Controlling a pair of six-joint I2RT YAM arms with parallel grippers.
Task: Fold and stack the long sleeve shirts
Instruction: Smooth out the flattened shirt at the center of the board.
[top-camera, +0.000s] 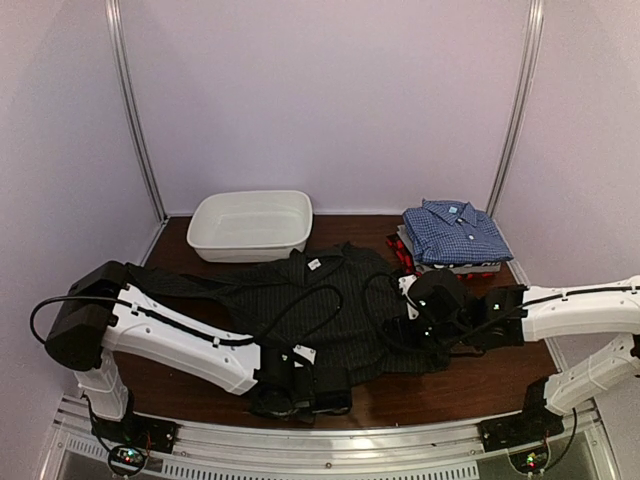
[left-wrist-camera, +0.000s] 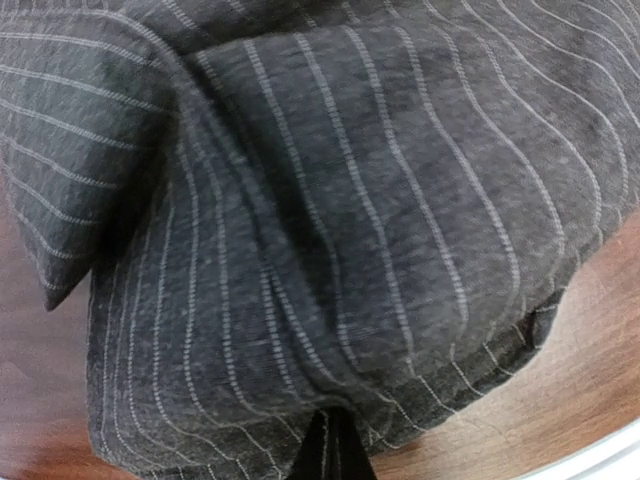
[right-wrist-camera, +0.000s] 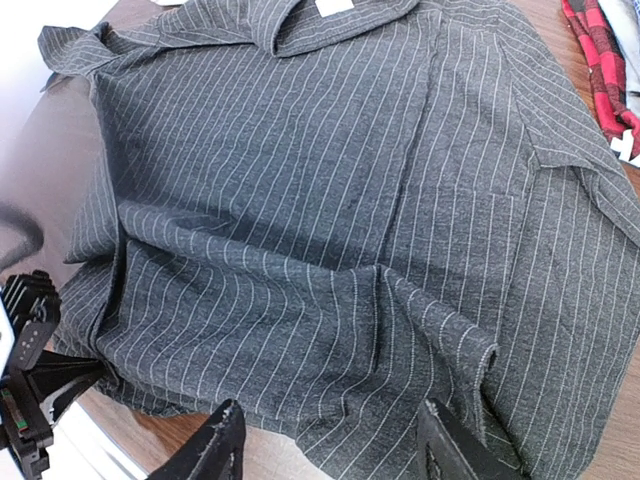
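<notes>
Pinstriped cloth of the black shirt (left-wrist-camera: 380, 200) bunches against the left claw (left-wrist-camera: 325, 455), so whether it pinches the hem cannot be told. The right claw (right-wrist-camera: 333, 420), spread wide, hovers with the shirt flat ahead, likely lined up for a fold. Left arm (top-camera: 170, 335) stretches low; right arm (top-camera: 570, 310) reaches inward. Beyond the right claw sits the folded stack (top-camera: 455, 235).

A black pinstriped shirt (top-camera: 330, 300) lies rumpled, collar away, across the table (top-camera: 470, 385). A folded blue checked shirt (top-camera: 455, 232) tops a red-black shirt (top-camera: 400, 252) far right.
</notes>
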